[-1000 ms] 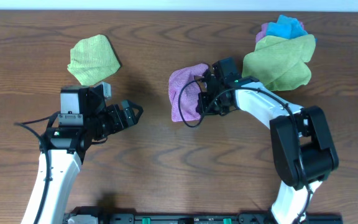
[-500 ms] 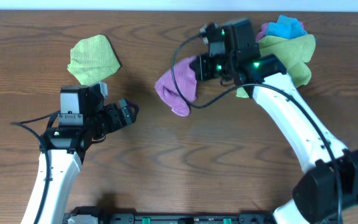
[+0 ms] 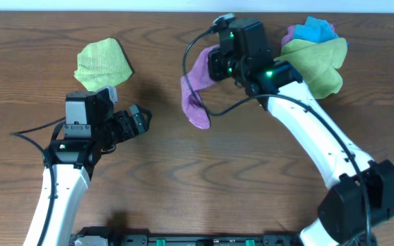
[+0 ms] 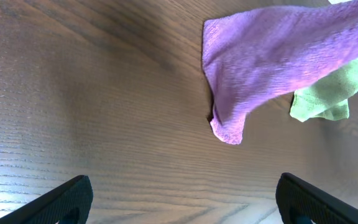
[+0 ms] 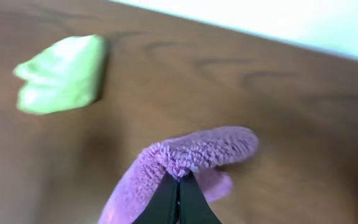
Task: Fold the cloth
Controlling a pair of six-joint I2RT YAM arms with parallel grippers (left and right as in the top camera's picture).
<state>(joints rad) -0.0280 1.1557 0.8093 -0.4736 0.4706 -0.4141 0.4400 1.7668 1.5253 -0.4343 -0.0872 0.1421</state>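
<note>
Tabletop point(image 3: 183, 171); purple cloth point(image 3: 195, 96) in closed right end effector point(image 5: 179, 182)

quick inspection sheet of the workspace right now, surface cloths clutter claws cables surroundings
surface: wooden table, no spills seen
job's things: purple cloth hangs from the right claw; cannot tell whether its lower tip touches the table
clutter: green cloth far left; cloth heap of green, blue and purple far right
claws: right claw shut on purple cloth; left claw open, empty
cables: black cable loops beside the purple cloth; left arm cable trails out
surroundings: black rail at near edge
</note>
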